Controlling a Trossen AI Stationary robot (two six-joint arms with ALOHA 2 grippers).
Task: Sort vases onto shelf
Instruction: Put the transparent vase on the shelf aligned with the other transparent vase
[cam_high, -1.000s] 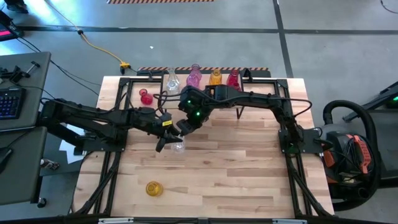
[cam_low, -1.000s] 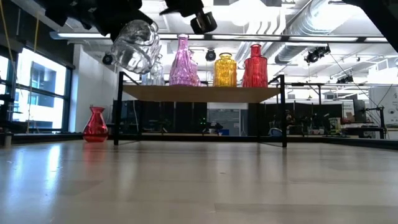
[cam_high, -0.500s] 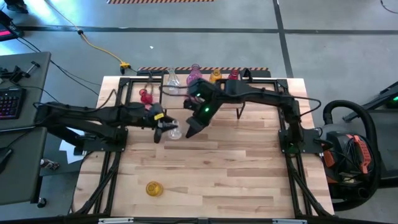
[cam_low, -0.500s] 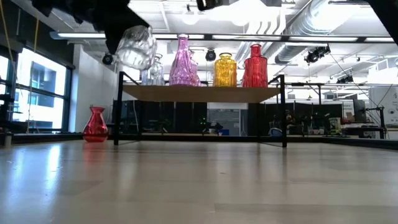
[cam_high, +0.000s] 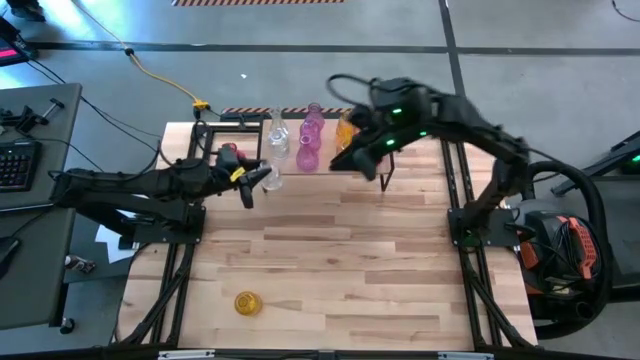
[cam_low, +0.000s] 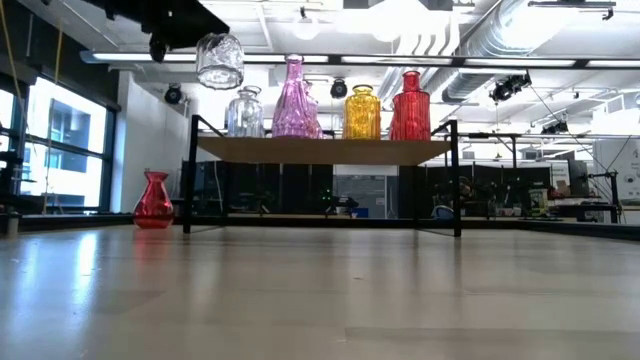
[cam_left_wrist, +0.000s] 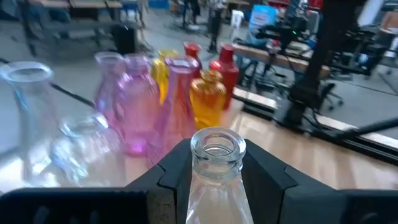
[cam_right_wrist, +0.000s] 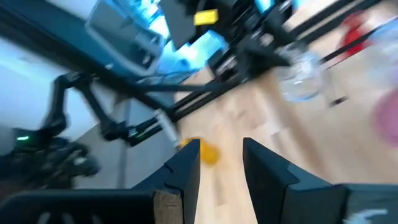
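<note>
The left gripper (cam_high: 258, 181) held a clear vase (cam_low: 220, 60) by its neck, jaws clamped, in the air just beside the shelf (cam_low: 325, 149). It could have knocked the clear vase already standing (cam_low: 243, 112) at the near end. The right gripper (cam_high: 366, 160), jaws parted and empty, hung over the shelf. A red vase (cam_low: 153, 201) and a yellow vase (cam_high: 246, 302) waited on the counter (cam_high: 380, 270).

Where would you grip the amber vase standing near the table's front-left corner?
The amber vase stands upright on the bare tabletop, well away from the shelf. I'd probably come straight down from above and close across its narrow neck.
</note>
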